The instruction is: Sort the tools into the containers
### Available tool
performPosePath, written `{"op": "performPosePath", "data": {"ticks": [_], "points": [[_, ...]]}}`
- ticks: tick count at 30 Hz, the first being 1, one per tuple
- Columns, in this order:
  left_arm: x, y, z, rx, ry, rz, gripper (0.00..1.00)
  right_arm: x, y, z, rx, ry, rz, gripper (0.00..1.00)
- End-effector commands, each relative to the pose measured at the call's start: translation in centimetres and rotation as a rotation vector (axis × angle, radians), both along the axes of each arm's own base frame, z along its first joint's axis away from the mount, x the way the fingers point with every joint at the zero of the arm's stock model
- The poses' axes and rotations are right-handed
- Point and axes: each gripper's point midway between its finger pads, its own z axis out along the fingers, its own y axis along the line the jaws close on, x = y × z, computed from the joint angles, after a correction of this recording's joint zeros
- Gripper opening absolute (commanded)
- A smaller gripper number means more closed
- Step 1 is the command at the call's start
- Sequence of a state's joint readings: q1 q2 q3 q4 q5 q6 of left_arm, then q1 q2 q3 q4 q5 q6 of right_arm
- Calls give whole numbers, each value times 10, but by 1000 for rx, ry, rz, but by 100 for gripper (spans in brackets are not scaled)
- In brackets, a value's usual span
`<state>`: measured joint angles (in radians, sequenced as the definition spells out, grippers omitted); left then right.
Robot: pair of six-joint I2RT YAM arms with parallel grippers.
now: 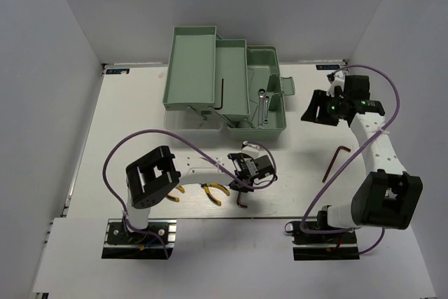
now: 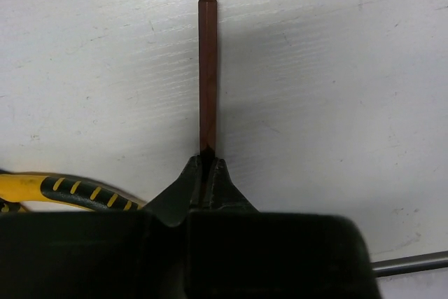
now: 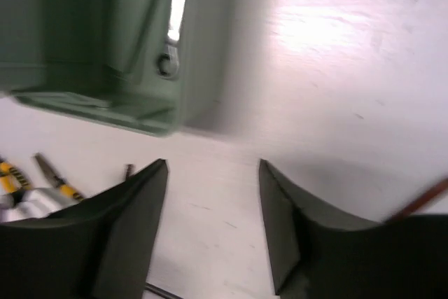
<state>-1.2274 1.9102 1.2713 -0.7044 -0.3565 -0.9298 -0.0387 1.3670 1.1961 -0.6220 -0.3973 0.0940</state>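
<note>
Toolbox (image 1: 192, 54) stands open at the table's far side in the top view, with a black hex key (image 1: 221, 96) in its middle tray and wrenches (image 1: 264, 106) in the base bin. In the left wrist view, the left gripper (image 2: 208, 162) pinches a reddish-brown hex key (image 2: 208, 68), with yellow pliers (image 2: 70, 190) just beside. In the right wrist view, the right gripper (image 3: 212, 173) is spread, near the toolbox.

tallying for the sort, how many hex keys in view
3: black hex key in the middle tray; reddish-brown key on the table by the right arm; third key in the left gripper.

White table (image 1: 133, 103), pale enclosure walls (image 1: 49, 33)
</note>
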Motion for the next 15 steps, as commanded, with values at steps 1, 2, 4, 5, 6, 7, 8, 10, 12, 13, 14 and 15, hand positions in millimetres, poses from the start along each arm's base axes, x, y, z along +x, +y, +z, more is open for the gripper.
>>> {"op": "performPosePath", "data": {"ticks": [1,2,4,5,6,7,8,10,12,13,14,15], "points": [[-16,31,-23,105,55,-4,0,-15,-38,-12,-115,25,-104,63],[-15,30,-18,98,49,-18,0,-20,-49,-22,-130,56,-140,64],[-12,18,1,35,8,-50,0,-29,-62,-34,-146,82,-171,64],[-8,10,16,4,-13,-79,0,-31,-72,-36,-165,72,-199,64],[-5,2,27,-33,-33,-93,0,-38,-76,-49,-167,95,-214,64],[1,-8,52,-90,-72,-101,0,-40,-80,-52,-179,93,-220,64],[4,-14,66,-118,-96,-129,0,-43,-85,-57,-193,103,-229,64],[18,-24,99,-185,-149,-128,0,-50,-89,-73,-206,143,-239,64],[30,-23,132,-218,-219,-139,0,-58,-94,-92,-226,195,-257,64],[36,-30,155,-255,-262,-143,0,-54,-98,-94,-238,177,-270,63],[39,-30,168,-256,-290,-163,0,-58,-100,-100,-246,189,-279,63],[48,-25,183,-257,-326,-147,0,-56,-105,-101,-263,182,-293,63]]}}
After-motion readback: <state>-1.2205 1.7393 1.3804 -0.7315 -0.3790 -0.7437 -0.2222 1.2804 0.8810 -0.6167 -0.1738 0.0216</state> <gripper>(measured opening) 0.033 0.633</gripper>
